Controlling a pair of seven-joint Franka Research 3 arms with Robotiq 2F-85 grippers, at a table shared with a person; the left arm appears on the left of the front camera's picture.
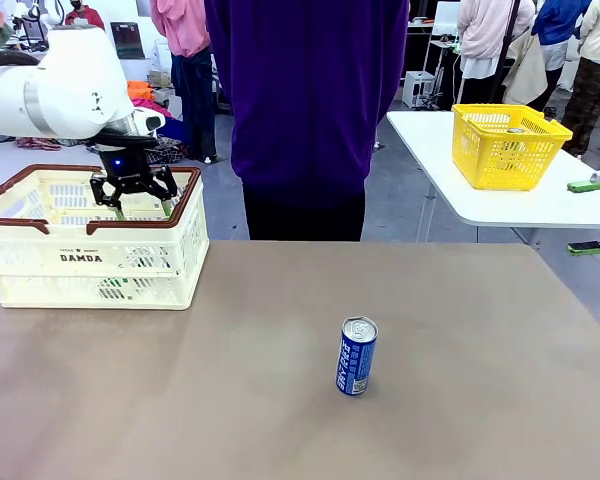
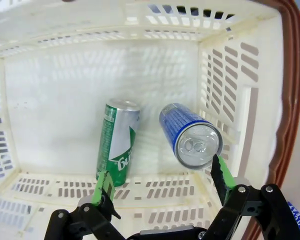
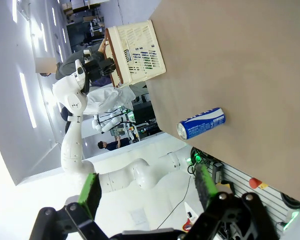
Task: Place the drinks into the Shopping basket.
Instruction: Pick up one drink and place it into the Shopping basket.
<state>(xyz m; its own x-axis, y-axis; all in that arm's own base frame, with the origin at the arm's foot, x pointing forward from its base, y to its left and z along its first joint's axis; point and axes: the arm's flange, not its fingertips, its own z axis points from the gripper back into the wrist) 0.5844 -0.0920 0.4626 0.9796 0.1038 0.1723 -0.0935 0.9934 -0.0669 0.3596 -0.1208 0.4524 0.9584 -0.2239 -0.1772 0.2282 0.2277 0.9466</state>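
Left end effector (image 1: 140,207) inside Shopping basket (image 1: 40,255)

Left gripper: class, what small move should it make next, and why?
Probably lift straight up, clear of the Shopping basket: the left gripper hangs open over it, a green can and a blue can lie inside, and a third can stands on the table.

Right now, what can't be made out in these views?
- Front view: the green can and blue can in the basket, mostly hidden by its lattice wall.
- Left wrist view: the blue can's lettering, since its top faces the camera.
- Front view: the yellow basket's contents, too far and small.
- Front view: the small print on the table can, too small.
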